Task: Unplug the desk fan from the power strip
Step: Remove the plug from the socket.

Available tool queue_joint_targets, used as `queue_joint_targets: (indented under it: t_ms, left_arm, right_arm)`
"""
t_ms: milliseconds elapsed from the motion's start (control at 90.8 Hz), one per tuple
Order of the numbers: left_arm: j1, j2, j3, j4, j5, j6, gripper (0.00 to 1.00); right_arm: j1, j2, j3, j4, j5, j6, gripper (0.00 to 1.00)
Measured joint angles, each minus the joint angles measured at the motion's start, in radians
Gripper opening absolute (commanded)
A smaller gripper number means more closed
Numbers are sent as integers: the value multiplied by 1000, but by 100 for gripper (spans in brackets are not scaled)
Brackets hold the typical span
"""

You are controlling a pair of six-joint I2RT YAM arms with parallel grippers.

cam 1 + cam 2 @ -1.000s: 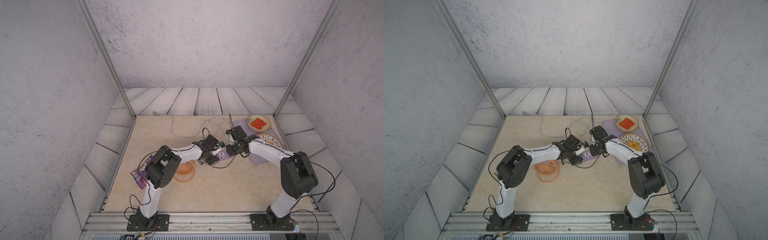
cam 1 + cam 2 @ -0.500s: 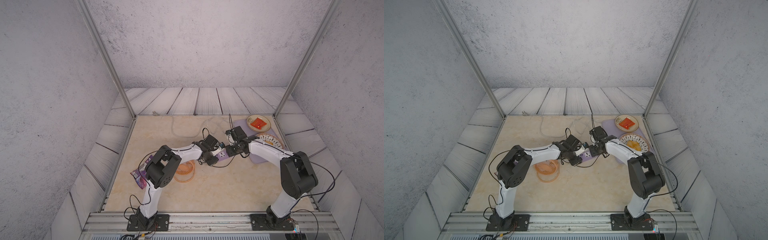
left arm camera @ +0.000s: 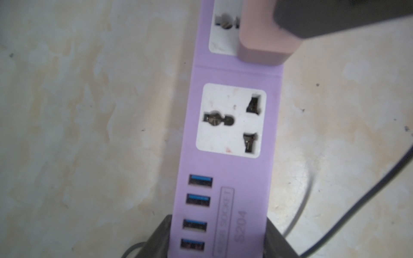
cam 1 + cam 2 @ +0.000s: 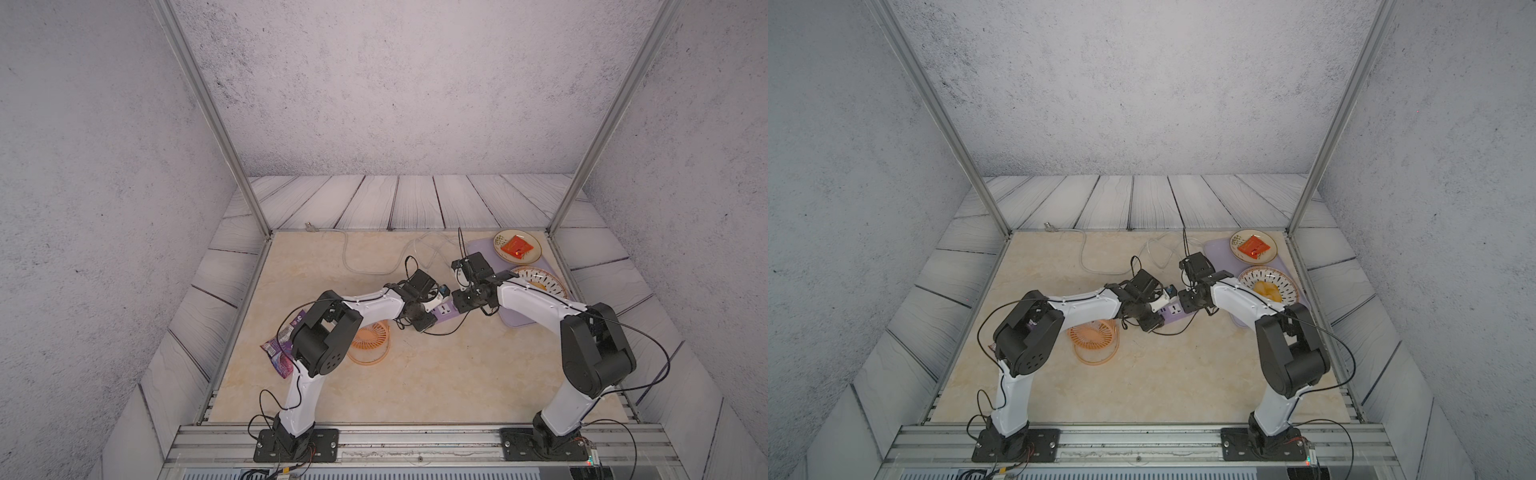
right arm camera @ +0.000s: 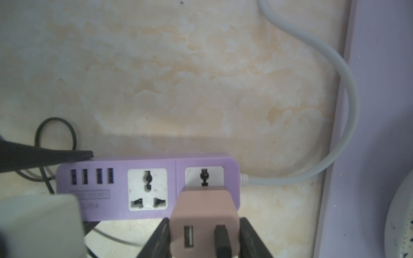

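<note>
plate (image 4: 499, 240) holds a red packet (image 4: 516, 246), bowl (image 4: 1250, 275) yellow food (image 4: 1266, 289). power strip (image 3: 225, 167) lies on the counter (image 4: 415, 374), lengthwise between tools: left tool (image 3: 218, 241) clamps its usb end, right tool (image 5: 204, 241) clamps the plug (image 5: 203, 207).

Beige tabletop (image 4: 436, 374): desk fan (image 4: 370, 338), power strip (image 4: 446, 310), tray (image 4: 484, 249), perhaps snack wrapper (image 4: 277, 351).

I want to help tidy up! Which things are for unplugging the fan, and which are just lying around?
For the job:
fan
plug, held by the right gripper
power strip, held by the left gripper

Just lying about:
tray
plate with a red packet
bowl
wrapper
</note>
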Motion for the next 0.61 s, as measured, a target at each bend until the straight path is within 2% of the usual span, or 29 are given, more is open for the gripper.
queue_joint_targets:
  t_ms: [99, 605]
  left_arm:
    - [0, 0, 0, 0, 0, 0, 34]
    - [0, 0, -2, 1, 0, 2, 30]
  right_arm:
    - [3, -1, -1, 1, 4, 0, 34]
    - [16, -9, -16, 20, 34, 25, 31]
